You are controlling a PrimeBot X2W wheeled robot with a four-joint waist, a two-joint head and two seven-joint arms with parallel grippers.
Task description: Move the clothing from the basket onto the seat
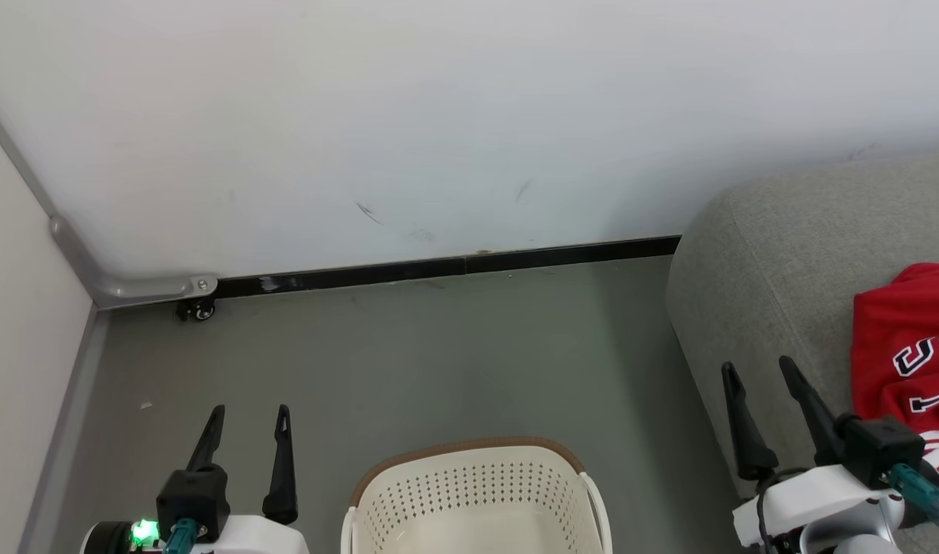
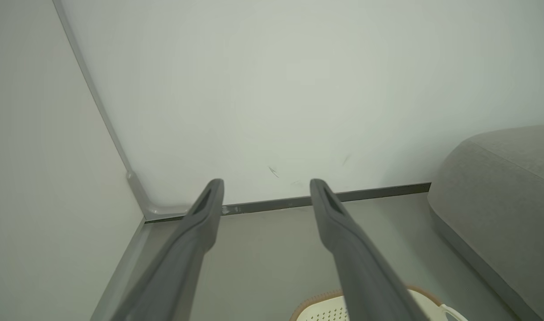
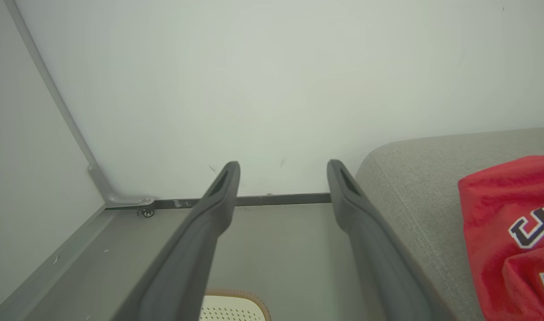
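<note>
Most of the head view is a pale wall (image 1: 438,115) in the upper part, and below it lies the grey floor (image 1: 438,362). At the right edge stands the light grey sofa (image 1: 777,254), the seat of the task. On its cushion, at the far right of the frame, lies a red jersey (image 1: 907,338) with dark white-edged letters. A strip of white-striped red trim shows below it, and I cannot tell if this is a second garment. The cream laundry basket (image 1: 477,492) with a brown rim sits on the floor at the bottom centre, near the sofa but not touching it. The part of its inside that I can see holds no cloth, but its bottom is cut off by the frame edge.

I judge the task to be finished or nearly so. To do this step well, the robot should first look deeper into the basket. It should reach in only if red fabric is there, pinching a thick fold so that nothing drags over the rim.

The left gripper (image 1: 251,409) at the lower left and the right gripper (image 1: 755,364) at the lower right both have their fingers spread wide and hold nothing.
</note>
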